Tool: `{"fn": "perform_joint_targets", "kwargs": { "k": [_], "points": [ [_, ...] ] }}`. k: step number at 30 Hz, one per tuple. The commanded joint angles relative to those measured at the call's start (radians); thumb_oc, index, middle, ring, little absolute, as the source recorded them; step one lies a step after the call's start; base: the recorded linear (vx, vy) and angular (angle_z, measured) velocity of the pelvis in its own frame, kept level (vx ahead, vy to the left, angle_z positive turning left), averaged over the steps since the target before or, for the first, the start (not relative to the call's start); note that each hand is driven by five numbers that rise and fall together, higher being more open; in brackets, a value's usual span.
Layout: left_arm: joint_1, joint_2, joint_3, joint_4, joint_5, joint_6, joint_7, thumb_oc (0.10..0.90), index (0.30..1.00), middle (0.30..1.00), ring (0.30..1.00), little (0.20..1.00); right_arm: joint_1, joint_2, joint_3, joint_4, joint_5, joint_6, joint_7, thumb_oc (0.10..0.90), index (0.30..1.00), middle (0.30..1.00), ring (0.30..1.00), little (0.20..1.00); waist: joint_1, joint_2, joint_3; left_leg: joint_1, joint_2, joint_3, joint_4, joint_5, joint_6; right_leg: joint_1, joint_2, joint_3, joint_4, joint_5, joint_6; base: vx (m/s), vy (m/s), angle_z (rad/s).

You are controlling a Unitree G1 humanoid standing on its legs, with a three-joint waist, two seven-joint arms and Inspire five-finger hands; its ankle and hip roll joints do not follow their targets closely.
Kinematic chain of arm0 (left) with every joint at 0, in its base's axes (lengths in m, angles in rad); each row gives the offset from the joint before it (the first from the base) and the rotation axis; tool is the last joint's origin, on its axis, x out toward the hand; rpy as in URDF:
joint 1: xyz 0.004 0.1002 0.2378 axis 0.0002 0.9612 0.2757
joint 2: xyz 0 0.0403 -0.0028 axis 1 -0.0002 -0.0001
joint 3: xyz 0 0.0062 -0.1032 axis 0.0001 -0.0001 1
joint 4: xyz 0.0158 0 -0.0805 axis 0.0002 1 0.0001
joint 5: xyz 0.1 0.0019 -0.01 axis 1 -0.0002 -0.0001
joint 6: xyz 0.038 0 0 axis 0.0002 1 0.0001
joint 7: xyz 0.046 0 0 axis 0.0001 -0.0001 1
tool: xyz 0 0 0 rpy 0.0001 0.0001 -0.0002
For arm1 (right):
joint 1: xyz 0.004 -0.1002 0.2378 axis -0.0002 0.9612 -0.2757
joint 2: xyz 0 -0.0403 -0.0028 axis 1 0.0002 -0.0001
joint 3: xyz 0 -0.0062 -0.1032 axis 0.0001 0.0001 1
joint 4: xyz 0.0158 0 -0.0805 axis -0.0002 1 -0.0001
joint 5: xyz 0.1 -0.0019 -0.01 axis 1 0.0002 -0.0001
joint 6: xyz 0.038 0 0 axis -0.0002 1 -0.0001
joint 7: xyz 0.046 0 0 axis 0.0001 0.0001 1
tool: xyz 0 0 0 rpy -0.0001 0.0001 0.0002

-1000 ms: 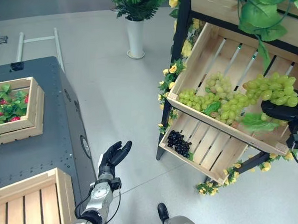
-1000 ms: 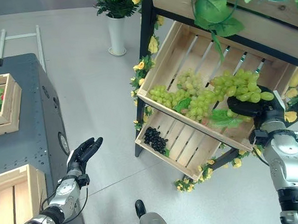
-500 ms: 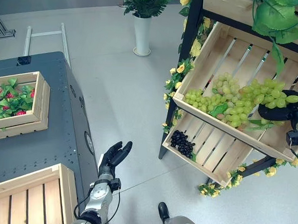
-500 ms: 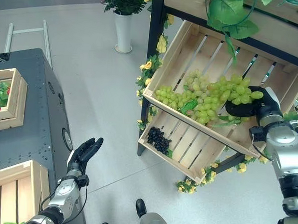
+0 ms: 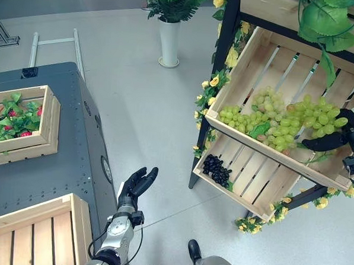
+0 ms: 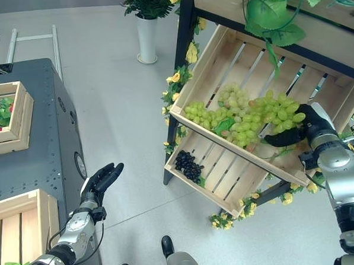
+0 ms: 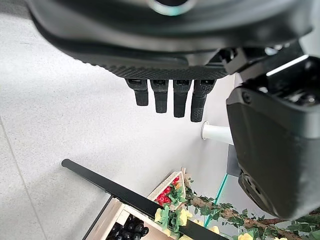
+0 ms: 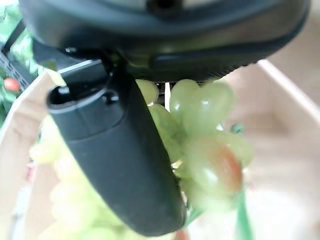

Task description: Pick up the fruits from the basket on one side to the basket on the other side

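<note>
Tilted pale wooden slatted crate [image 5: 240, 64], upper tier of a black-framed display rack trimmed with yellow artificial flowers [image 5: 210, 82]: holds a heap of green grape bunches [image 5: 267, 116] with a few green leaves among them, lying against the crate's lower front board. Right robot hand [image 6: 295, 134], dark, on a silver-grey arm: reaches into this crate from the right, its thumb under and its fingers curled over the rightmost green grape bunch [image 6: 282, 112]; the right wrist view shows green grapes [image 8: 210, 135] pressed close against the dark thumb [image 8: 115, 155], but the robot hand is opening, letting go of that bunch, which still touches the rest of the heap. Lower wooden slatted crate [image 5: 255, 178] on the same rack, just beneath: holds one small cluster of dark purple-black grapes [image 5: 215, 168] near its left end. Left robot hand [image 5: 135, 185]: raised over the grey floor beside the dark grey surface [image 5: 57, 156], fingers straight and apart, holding nothing. Wooden box of green leaves and red fruit [image 5: 17, 124]: stands on the far part of that surface. Plain wooden slatted crate [image 5: 35, 235]: stands on the near part of the surface, well apart from the rack. White tall vase with a green leafy plant [image 5: 169, 40]: stands on the floor beyond the rack.
</note>
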Motion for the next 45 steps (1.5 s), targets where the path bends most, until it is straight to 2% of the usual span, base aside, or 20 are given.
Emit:
{"fn": "perform_joint_targets", "kwargs": {
  "k": [1, 8, 9, 13, 16, 17, 22, 26, 30, 34, 41, 45],
  "points": [
    [-0.085, 0.041, -0.045, -0.065, 0.023, -0.073, -0.019, 0.800, 0.900, 0.900, 0.900, 0.900, -0.101, -0.110, -0.027, -0.017, -0.082, -0.032, -0.083, 0.800, 0.900, 0.900, 0.900, 0.900, 0.021, -0.014, -0.051, -0.001, -0.038, -0.029, 0.010, -0.098, 0.018, 0.059, 0.055, -0.048, 0.005, -0.071, 0.011, 0.00, 0.000, 0.00],
    [-0.081, 0.042, -0.033, -0.060, 0.024, -0.073, -0.030, 0.800, 0.900, 0.900, 0.900, 0.900, -0.054, -0.124, -0.074, -0.135, -0.143, -0.069, -0.145, 0.800, 0.900, 0.900, 0.900, 0.900, 0.007, -0.009, -0.056, -0.004, -0.039, -0.020, 0.010, -0.099, 0.021, 0.052, 0.057, -0.039, 0.005, -0.072, 0.014, 0.01, 0.011, -0.02],
    [-0.081, 0.040, -0.032, -0.059, 0.025, -0.070, -0.033, 0.800, 0.900, 0.900, 0.900, 0.900, -0.038, -0.128, -0.087, -0.179, -0.183, -0.077, -0.173, 0.800, 0.900, 0.900, 0.900, 0.900, 0.000, 0.001, -0.056, 0.004, -0.039, -0.033, 0.010, -0.119, 0.023, 0.061, 0.057, -0.039, 0.005, -0.089, 0.021, 0.05, 0.062, -0.02],
    [-0.080, 0.034, -0.028, -0.057, 0.027, -0.068, -0.035, 0.800, 0.900, 0.900, 0.900, 0.900, 0.003, -0.135, -0.126, -0.273, -0.267, -0.095, -0.208, 0.800, 0.900, 0.900, 0.900, 0.900, -0.009, 0.008, -0.056, 0.006, -0.040, -0.030, 0.010, -0.123, 0.026, 0.061, 0.058, -0.033, 0.005, -0.091, 0.024, 0.01, 0.016, 0.00],
    [-0.082, 0.022, -0.023, -0.045, 0.029, -0.069, -0.030, 0.800, 0.900, 0.900, 0.900, 0.900, 0.039, -0.146, -0.157, -0.387, -0.401, -0.116, -0.245, 0.800, 0.900, 0.900, 0.900, 0.900, -0.019, 0.016, -0.061, 0.008, -0.041, -0.024, 0.010, -0.128, 0.029, 0.060, 0.059, -0.024, 0.005, -0.094, 0.027, 0.00, 0.012, -0.01],
    [-0.083, 0.021, -0.024, -0.044, 0.029, -0.069, -0.030, 0.800, 0.900, 0.900, 0.900, 0.900, 0.043, -0.146, -0.160, -0.393, -0.404, -0.116, -0.245, 0.800, 0.900, 0.900, 0.900, 0.900, -0.019, 0.016, -0.061, 0.008, -0.041, -0.024, 0.010, -0.128, 0.029, 0.060, 0.059, -0.024, 0.005, -0.094, 0.027, 0.00, 0.000, 0.00],
    [-0.082, 0.014, -0.022, -0.038, 0.040, -0.062, -0.033, 0.800, 0.900, 0.900, 0.900, 0.900, 0.097, -0.153, -0.202, -0.538, -0.526, -0.188, -0.266, 0.800, 0.900, 0.900, 0.900, 0.900, -0.025, 0.020, -0.066, 0.010, -0.040, -0.020, 0.010, -0.134, 0.032, 0.060, 0.060, -0.018, 0.005, -0.098, 0.033, 0.00, 0.000, 0.00],
    [-0.079, 0.011, -0.013, -0.032, 0.043, -0.058, -0.031, 0.800, 0.900, 0.900, 0.900, 0.900, 0.126, -0.157, -0.220, -0.618, -0.563, -0.232, -0.260, 0.800, 0.900, 0.900, 0.900, 0.900, -0.027, 0.023, -0.067, 0.011, -0.039, -0.018, 0.010, -0.135, 0.032, 0.060, 0.059, -0.017, 0.005, -0.098, 0.036, 0.00, 0.000, 0.00],
    [-0.075, 0.006, -0.001, -0.020, 0.051, -0.060, -0.024, 0.800, 0.900, 0.900, 0.900, 0.900, 0.176, -0.137, -0.240, -0.693, -0.690, -0.299, -0.277, 0.800, 0.900, 0.900, 0.900, 0.900, -0.029, 0.024, -0.069, 0.012, -0.038, -0.015, 0.010, -0.137, 0.033, 0.061, 0.057, -0.018, 0.005, -0.099, 0.039, 0.00, 0.000, 0.00],
    [-0.068, 0.005, 0.005, -0.018, 0.056, -0.059, -0.028, 0.800, 0.900, 0.900, 0.900, 0.900, 0.208, -0.125, -0.243, -0.748, -0.759, -0.323, -0.253, 0.800, 0.900, 0.900, 0.900, 0.900, -0.026, 0.027, -0.069, 0.013, -0.038, -0.015, 0.010, -0.138, 0.033, 0.062, 0.055, -0.022, 0.005, -0.099, 0.040, 0.00, 0.000, 0.00],
    [-0.059, 0.016, 0.008, -0.016, 0.048, -0.061, -0.036, 0.800, 0.900, 0.900, 0.900, 0.900, 0.261, -0.116, -0.240, -0.757, -0.774, -0.296, -0.171, 0.800, 0.900, 0.900, 0.900, 0.900, -0.025, 0.026, -0.067, 0.015, -0.039, -0.016, 0.010, -0.136, 0.032, 0.065, 0.054, -0.028, 0.005, -0.099, 0.040, 0.00, 0.000, 0.00],
    [-0.063, 0.017, 0.009, -0.002, 0.042, -0.064, -0.038, 0.800, 0.900, 0.900, 0.900, 0.900, 0.248, -0.118, -0.231, -0.755, -0.718, -0.367, -0.194, 0.800, 0.900, 0.900, 0.900, 0.900, -0.027, 0.027, -0.072, 0.017, -0.038, -0.010, 0.010, -0.136, 0.031, 0.065, 0.053, -0.030, 0.005, -0.098, 0.041, 0.00, 0.000, 0.00]
  ]
}}
